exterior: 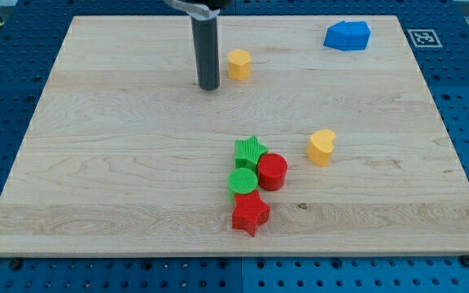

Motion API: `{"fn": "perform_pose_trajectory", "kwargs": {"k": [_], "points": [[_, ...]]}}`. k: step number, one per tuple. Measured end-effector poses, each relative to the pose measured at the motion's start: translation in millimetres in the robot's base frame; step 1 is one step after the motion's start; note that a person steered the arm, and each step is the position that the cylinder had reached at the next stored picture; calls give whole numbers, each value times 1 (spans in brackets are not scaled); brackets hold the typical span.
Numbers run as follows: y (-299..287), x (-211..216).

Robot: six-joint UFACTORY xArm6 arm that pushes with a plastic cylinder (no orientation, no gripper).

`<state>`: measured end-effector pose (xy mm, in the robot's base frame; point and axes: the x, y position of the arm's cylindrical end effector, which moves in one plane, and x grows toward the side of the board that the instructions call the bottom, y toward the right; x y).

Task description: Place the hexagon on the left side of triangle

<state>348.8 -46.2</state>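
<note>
Near the view's top of the wooden desk (96,163), my tip (209,85) stands just beside the yellow hexagon (238,63), on its left. There is no claw here, only the rod, so nothing opens or closes. The blue triangle (348,36) lies well apart toward the view's right, in the top corner. The step in hand looks like the start of a push: a rightward shove would carry the hexagon toward the triangle's left side, stopping short of contact.

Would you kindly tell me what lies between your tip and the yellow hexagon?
Nothing: in the camera view only a narrow strip of bare board separates my tip from the yellow hexagon at its right.
</note>
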Motion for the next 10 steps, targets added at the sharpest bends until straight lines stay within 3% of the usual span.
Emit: {"fn": "perform_pose_trajectory", "kwargs": {"k": [1, 2, 3, 4, 5, 6, 7, 9, 10], "points": [[24, -62], [23, -71], [-29, -34], [-41, 7], [16, 7], [82, -31], [113, -49], [76, -44], [90, -63]]}}
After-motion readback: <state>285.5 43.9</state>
